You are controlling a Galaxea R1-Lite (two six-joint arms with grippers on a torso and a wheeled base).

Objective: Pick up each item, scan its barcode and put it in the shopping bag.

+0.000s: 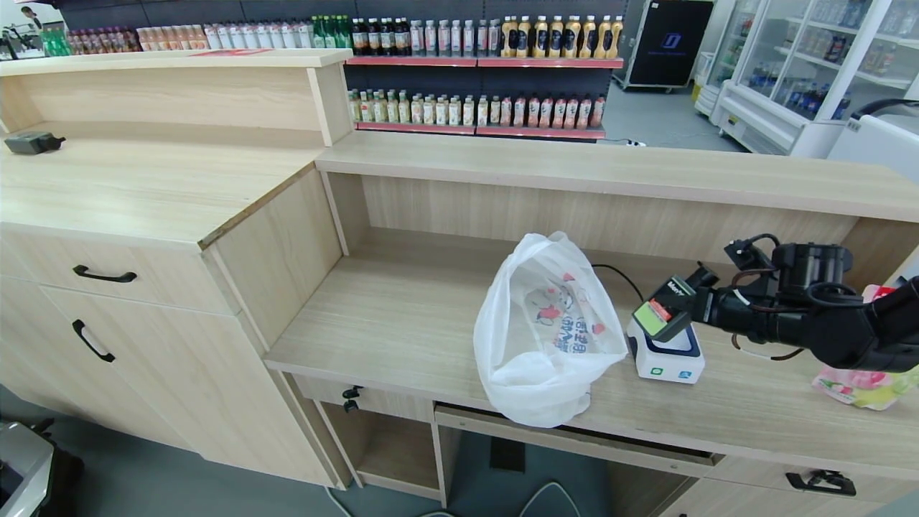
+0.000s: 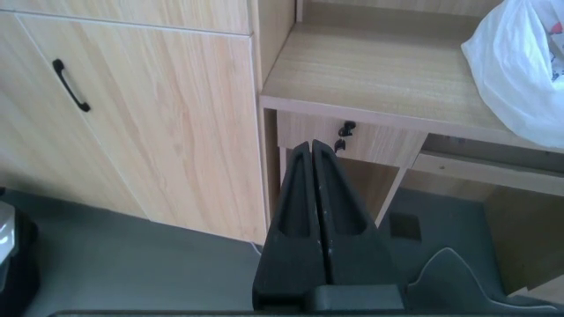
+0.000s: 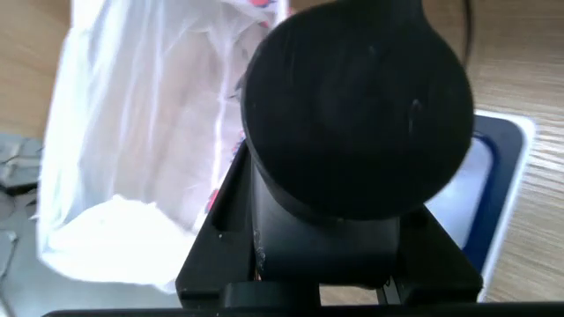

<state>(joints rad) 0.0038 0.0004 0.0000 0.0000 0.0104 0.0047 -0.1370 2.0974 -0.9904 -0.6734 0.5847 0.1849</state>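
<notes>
Head view: the right gripper (image 1: 683, 307) grasps a dark, green-labelled item (image 1: 659, 314) just above the white scanner (image 1: 668, 357), beside the shopping bag (image 1: 546, 337) on the table (image 1: 395, 316); left wrist view: the left gripper (image 2: 313, 151) is held back from the table, fingers (image 2: 298, 207) pressed together, holding nothing; right wrist view: the item's round black end hangs over the scanner, the bag alongside.

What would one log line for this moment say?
right fingers: holding item over scanner | shopping bag: on counter beside scanner | left fingers: shut, held back from counter

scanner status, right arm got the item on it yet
Right pincer shut on item, held over scanner. Left pincer shut, held back from counter. Bag open beside scanner, path clear.
</notes>
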